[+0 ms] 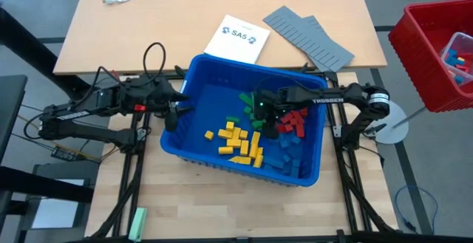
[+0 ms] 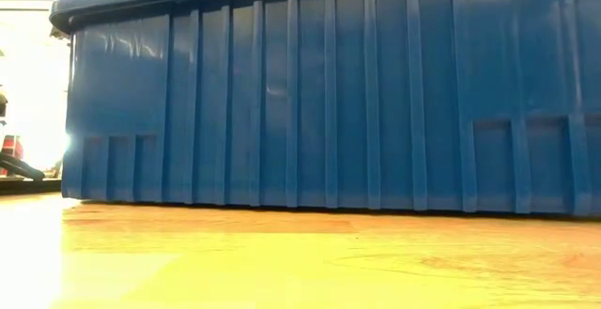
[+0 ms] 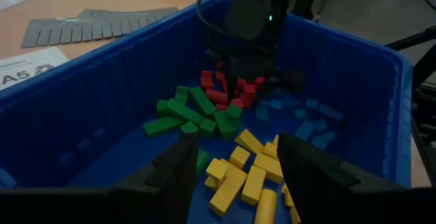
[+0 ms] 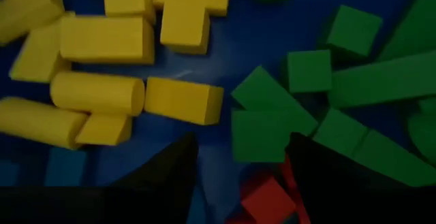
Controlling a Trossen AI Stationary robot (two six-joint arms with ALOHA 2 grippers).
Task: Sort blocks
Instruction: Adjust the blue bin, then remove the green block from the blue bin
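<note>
1. Here we see the blocks (image 1: 244,141) lying in the blue bin (image 1: 199,77), grouped by colour: yellow, green, red and blue.
2. Our right gripper (image 4: 240,157) hangs low over the bin floor with fingers apart and empty, a red block (image 4: 264,198) between the tips.
3. Our left gripper (image 3: 235,161) waits at the bin's left wall, fingers apart, holding nothing.

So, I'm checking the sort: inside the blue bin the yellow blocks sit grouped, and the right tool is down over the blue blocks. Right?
Not quite. The right tool is down between the green blocks and red blocks, not the blue ones, as the high view shows. The yellow blocks do sit grouped in the blue bin.
</note>
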